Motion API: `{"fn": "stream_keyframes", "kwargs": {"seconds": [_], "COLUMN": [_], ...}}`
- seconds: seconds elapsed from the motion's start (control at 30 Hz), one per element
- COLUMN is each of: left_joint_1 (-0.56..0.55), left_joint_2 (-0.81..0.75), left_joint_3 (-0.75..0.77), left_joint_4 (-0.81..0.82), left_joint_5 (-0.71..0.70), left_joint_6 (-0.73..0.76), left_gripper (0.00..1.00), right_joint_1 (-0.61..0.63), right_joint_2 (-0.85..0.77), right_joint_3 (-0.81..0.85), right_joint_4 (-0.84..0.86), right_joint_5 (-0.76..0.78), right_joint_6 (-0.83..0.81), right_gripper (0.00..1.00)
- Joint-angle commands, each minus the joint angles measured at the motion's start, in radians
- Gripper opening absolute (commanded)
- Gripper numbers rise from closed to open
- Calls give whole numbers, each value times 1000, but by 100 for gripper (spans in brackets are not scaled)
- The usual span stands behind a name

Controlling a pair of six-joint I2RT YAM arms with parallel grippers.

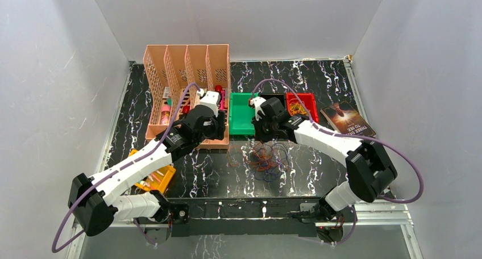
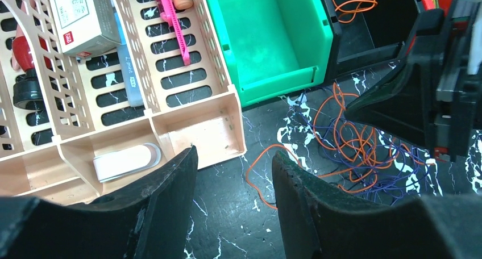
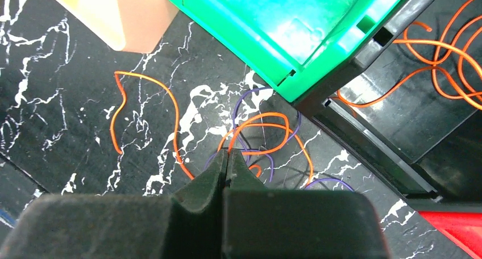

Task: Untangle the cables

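Right gripper (image 3: 227,157): we are seeing its fingers pressing fully together, tips down among orange and purple strands; we cannot tell whether one is pinched.
Left gripper (image 2: 233,182): its fingers are standing wide apart, holding nothing.
Cables (image 1: 264,157): lying tangled on the table just in front of the green bin (image 1: 241,114).
Black bin (image 2: 364,37): sitting against the green bin's right side, holding orange loops.

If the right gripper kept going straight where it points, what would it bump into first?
Probably the orange and purple cables on the table just beyond its shut fingers; depth is unclear.
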Motion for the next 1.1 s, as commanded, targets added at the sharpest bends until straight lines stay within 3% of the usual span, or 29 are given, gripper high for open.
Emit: {"fn": "stream_keyframes", "kwargs": {"seconds": [0.0,0.2,0.47,0.63,0.77,0.93,0.97,1.07], "left_joint_1": [5,5,5,6,5,5,5,3], "left_joint_2": [-18,-41,-44,-9,-9,-25,-20,4], "left_joint_3": [15,-32,-93,-92,-158,-319,-336,-327], "left_joint_4": [27,104,247,335,518,885,926,967], "left_joint_5": [-3,65,198,316,420,470,472,480], "left_joint_6": [1,-13,-45,-55,-93,-95,-73,22], "left_gripper": [49,49,59,63,70,82,87,89], "right_joint_1": [2,1,1,0,2,1,2,0], "right_joint_2": [-62,-107,-316,-505,-592,-669,-679,-692], "right_joint_3": [6,71,-31,-101,-78,-51,-48,-32], "right_joint_4": [-17,-109,53,169,181,217,225,234], "right_joint_5": [-1,-31,-39,74,127,164,170,181], "right_joint_6": [-1,36,168,232,266,306,313,327], "right_gripper": [0,0,0,0,0,0,0,0]}}
